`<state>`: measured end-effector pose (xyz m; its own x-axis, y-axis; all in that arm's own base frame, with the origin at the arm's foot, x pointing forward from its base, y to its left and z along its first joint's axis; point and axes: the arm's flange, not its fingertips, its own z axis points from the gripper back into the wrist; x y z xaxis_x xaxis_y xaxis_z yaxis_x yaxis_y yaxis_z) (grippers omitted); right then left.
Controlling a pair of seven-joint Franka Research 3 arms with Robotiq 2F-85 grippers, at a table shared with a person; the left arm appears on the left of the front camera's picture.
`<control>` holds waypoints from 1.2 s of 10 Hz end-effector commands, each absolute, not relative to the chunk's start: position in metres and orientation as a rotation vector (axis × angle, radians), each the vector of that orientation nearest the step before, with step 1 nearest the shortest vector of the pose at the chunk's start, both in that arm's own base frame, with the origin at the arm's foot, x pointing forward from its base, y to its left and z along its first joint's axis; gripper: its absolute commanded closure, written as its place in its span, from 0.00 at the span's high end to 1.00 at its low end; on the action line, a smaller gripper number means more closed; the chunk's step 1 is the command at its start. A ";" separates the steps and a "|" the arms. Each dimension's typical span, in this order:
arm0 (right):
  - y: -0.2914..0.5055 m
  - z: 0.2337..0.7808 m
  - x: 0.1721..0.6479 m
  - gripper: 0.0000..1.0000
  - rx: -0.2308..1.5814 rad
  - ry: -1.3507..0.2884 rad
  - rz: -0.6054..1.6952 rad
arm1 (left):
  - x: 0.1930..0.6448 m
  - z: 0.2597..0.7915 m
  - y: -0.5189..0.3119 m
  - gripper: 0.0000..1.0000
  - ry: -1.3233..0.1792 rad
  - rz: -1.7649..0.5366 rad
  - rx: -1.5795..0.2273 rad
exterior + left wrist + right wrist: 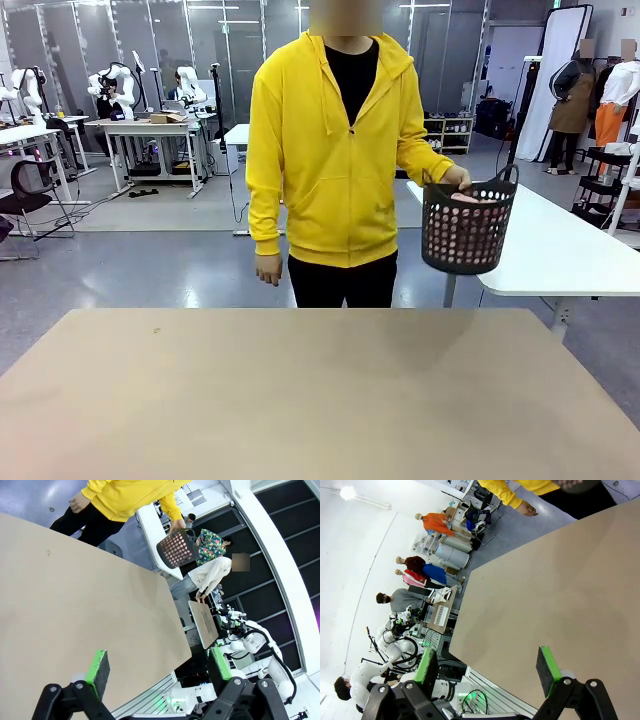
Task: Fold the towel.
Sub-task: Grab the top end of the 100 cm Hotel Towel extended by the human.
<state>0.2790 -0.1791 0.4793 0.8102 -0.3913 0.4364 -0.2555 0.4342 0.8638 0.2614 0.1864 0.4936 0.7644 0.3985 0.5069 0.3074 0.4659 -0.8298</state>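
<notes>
No text, brand, number or sign can be read anywhere. In the right wrist view a white keyboard sits on a brown desk (446, 600) beyond the table's (560, 580) corner. Any print on its keys is too small to make out.
</notes>
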 end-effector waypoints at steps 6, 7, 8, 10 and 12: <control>-0.180 0.479 0.279 1.00 1.145 -0.660 -0.094 | 0.262 0.494 0.186 1.00 -0.737 0.061 -1.115; -0.180 0.479 0.279 1.00 1.145 -0.660 -0.094 | 0.262 0.494 0.186 1.00 -0.737 0.061 -1.115; -0.180 0.479 0.279 1.00 1.145 -0.660 -0.094 | 0.262 0.494 0.186 1.00 -0.737 0.061 -1.115; -0.180 0.479 0.279 1.00 1.145 -0.660 -0.094 | 0.262 0.494 0.186 1.00 -0.737 0.061 -1.115; -0.180 0.479 0.279 1.00 1.145 -0.660 -0.094 | 0.262 0.494 0.186 1.00 -0.737 0.061 -1.115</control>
<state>0.2790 -0.1791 0.4793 0.8102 -0.3913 0.4364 -0.2555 0.4342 0.8638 0.2614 0.1864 0.4936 0.7644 0.3985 0.5069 0.3074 0.4659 -0.8298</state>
